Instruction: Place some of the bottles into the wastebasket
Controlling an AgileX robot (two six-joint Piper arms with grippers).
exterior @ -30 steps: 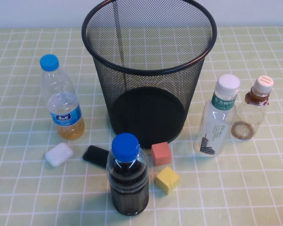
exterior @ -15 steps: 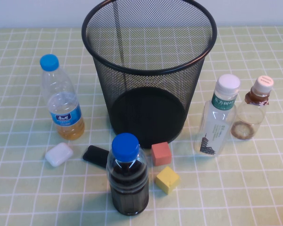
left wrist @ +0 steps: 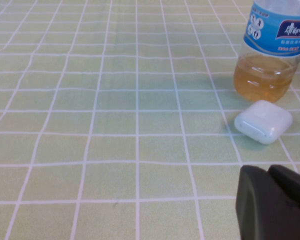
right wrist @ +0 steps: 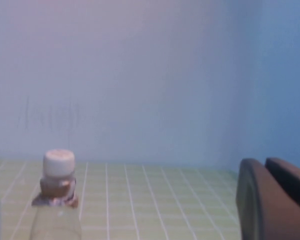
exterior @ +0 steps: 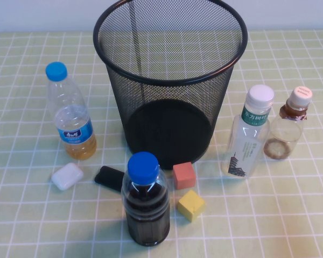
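The black wire-mesh wastebasket (exterior: 169, 80) stands at the table's back middle. To its right stand the tall squarish clear bottle (exterior: 250, 134) with white cap and green label, and the smaller round bottle (exterior: 287, 131) with pale cap and brown neck label. The small bottle also shows in the right wrist view (right wrist: 56, 200). Neither arm shows in the high view. My left gripper (left wrist: 270, 200) is shut and empty, low over the cloth near the white case. My right gripper (right wrist: 272, 200) is shut and empty, some way from the small bottle.
A blue-capped bottle of yellow liquid (exterior: 70, 115) stands at the left, also in the left wrist view (left wrist: 272, 50). A blue-capped dark bottle (exterior: 145, 201) stands in front. A white case (exterior: 67, 176), a black object (exterior: 109, 177), a red cube (exterior: 183, 175) and a yellow cube (exterior: 190, 205) lie nearby.
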